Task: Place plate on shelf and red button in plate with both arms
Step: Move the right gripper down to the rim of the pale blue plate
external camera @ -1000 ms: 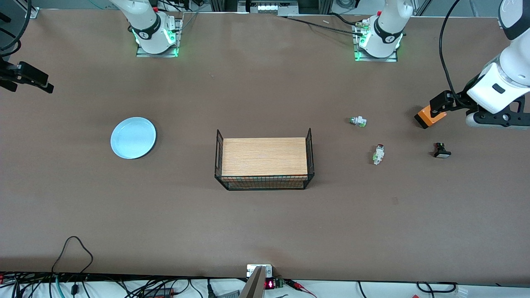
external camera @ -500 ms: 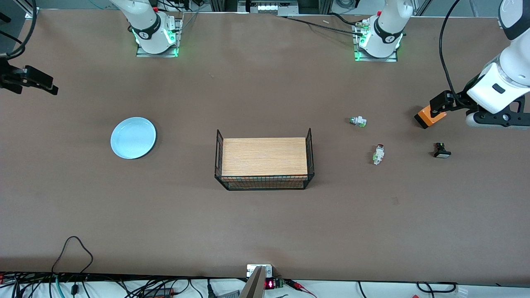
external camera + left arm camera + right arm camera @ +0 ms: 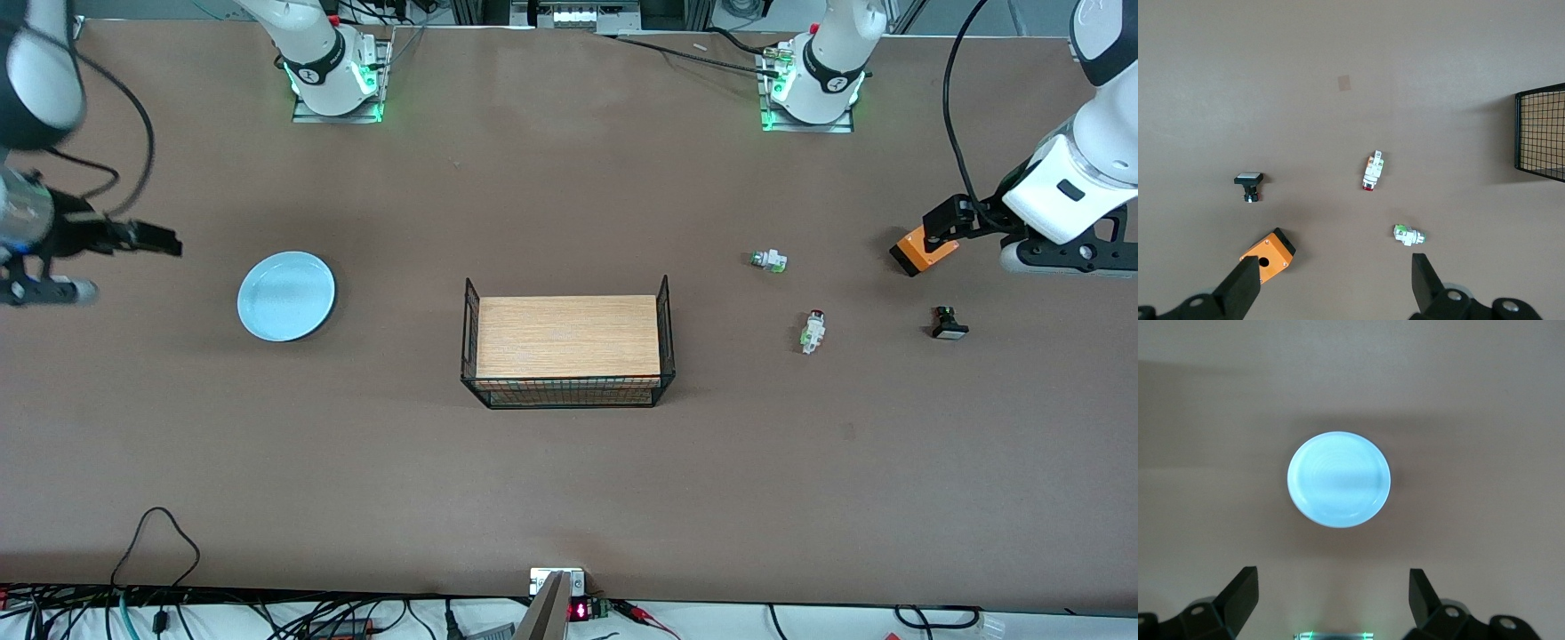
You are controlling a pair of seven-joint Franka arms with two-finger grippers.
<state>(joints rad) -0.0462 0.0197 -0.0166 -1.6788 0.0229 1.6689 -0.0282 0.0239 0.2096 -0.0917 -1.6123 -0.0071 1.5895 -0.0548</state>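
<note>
Light-blue plate (image 3: 286,296) lies flat on the worktop (image 3: 569,480) toward the right arm's end, below the empty, wide-open right hand (image 3: 1331,597). Left hand (image 3: 1331,283), also open, hovers near the red button (image 3: 812,332).

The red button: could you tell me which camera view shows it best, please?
The left wrist view: the red button lies near its middle, unobstructed, red cap and white body distinct. The front view shows it smaller, between the wire basket and the black button. The right wrist view doesn't show it.
</note>
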